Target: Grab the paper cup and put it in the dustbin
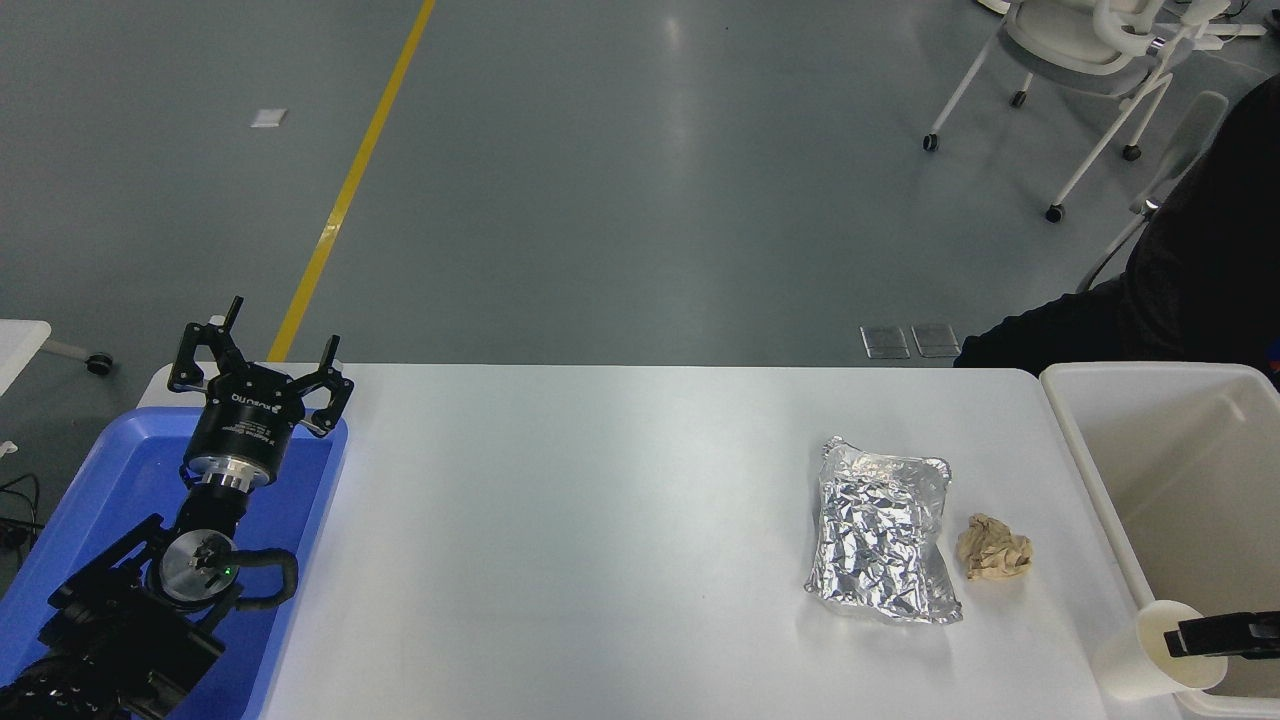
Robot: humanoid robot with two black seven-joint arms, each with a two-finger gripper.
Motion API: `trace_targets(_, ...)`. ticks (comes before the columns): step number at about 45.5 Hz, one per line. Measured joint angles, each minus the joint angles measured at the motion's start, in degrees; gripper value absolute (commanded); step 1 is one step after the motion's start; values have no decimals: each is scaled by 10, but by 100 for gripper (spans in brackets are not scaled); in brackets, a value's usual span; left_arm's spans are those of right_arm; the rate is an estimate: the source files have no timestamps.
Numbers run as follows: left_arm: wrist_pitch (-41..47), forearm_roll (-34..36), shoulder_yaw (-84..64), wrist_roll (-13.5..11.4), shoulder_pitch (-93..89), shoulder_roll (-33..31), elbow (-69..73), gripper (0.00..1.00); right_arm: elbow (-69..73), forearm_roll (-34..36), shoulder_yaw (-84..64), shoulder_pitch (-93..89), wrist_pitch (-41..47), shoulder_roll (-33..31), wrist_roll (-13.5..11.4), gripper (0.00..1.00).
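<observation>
Entering from the right edge, the right gripper [1190,637] shows only one black finger [1225,634], lying across the mouth of the paper cup [1150,665]; whether its fingers are spread or closed cannot be told. The cup stands at the worktop's [600,560] near right corner, upright, touching the dustbin's [1095,480] near rim. A foil packet [882,530] and a paper ball [992,547] lie left of the dustbin. The left gripper [258,368] rests over the blue tray [90,480], fingers spread wide.
</observation>
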Motion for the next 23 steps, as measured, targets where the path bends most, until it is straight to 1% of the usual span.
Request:
trace_targets(3,0,0,0,0,0,0,0,100,-4,0,1,-3,0,4,1,37)
trace_targets(4,0,0,0,0,0,0,0,100,-6,-1,2,-4,0,6,1,31)
trace_targets(5,0,0,0,0,0,0,0,100,-7,-1,2,-5,0,7,1,22)
trace_targets(6,0,0,0,0,0,0,0,100,-8,-1,2,-6,0,8,1,9)
trace_targets(7,0,0,0,0,0,0,0,100,-9,-1,2,-7,0,9,1,0)
trace_targets(23,-1,0,0,1,0,0,0,100,-16,-1,4,-14,5,18,4,0)
